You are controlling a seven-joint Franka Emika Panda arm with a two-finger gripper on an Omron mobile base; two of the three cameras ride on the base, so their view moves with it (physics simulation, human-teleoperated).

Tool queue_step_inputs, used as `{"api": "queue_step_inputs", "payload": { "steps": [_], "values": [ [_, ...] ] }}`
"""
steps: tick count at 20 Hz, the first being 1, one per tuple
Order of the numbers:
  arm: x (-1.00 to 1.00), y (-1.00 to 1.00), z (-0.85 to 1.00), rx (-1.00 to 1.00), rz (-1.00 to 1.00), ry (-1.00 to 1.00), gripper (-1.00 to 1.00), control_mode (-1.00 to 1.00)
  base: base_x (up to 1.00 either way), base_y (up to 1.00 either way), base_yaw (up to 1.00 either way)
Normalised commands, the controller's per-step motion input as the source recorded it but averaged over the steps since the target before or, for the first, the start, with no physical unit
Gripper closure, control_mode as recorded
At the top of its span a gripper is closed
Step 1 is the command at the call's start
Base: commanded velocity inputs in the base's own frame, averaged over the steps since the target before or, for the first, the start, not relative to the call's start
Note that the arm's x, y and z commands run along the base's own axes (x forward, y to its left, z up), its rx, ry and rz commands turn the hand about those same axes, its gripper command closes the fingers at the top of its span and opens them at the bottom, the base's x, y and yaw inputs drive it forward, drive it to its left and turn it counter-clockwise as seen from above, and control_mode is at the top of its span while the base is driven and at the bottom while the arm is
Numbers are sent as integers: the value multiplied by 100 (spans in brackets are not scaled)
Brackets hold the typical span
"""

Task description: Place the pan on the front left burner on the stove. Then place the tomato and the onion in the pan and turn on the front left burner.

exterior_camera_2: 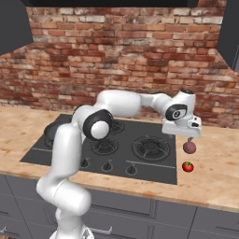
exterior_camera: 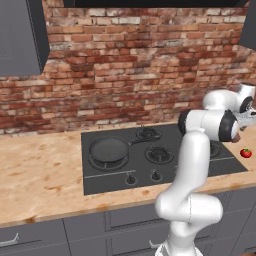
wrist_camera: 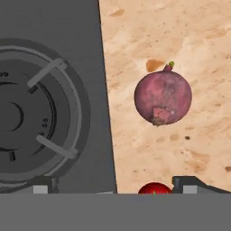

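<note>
- Black stove (exterior_camera: 200, 167) set flush into a tan wood-grain surface (exterior_camera: 40, 175), red brick wall behind. Burners visible across the base views: four round ones. Small dark knobs along the front edge: at least two show in the left base view, others hidden by the arm.
- One pan (exterior_camera: 108, 149), dark grey, sits on the front left burner (exterior_camera: 95, 162), thin handle pointing toward the back right. Pan interior looks bare.
- One onion (wrist_camera: 163, 98), dull reddish-purple, lies on the surface just off the stove's right edge, in line with the right-hand burners; not touching the cooktop. Also seen in the right base view (exterior_camera_2: 189, 147).
- One tomato (exterior_camera_2: 187, 166), glossy red with green top, on the surface nearer the front edge than the onion, close beside it but apart. Its red top shows at the bottom of the hand view (wrist_camera: 154, 188), and it appears at the far right of the left base view (exterior_camera: 245, 153).
- One pincer (exterior_camera_2: 189, 138), hanging above the onion with a gap between them, pointing down. Jaws stand wide apart, holding nothing; fingertips (wrist_camera: 191, 185) frame the bottom corners of the hand view.
- Grey cabinets hang at upper left and right; grey drawers run beneath the surface.
</note>
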Motion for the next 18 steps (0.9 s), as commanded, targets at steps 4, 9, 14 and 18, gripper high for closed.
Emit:
{"api": "queue_step_inputs", "payload": {
  "steps": [4,9,14,18],
  "values": [
    [18,-37,-29,1,-3,-2,-100,-100,0,0,0],
    [18,-29,-26,1,-3,0,-100,-100,0,0,0],
    [17,-20,-28,3,-1,0,-100,-100,0,0,0],
    [23,-5,-22,4,0,0,-100,-100,0,0,0]
  ]
}}
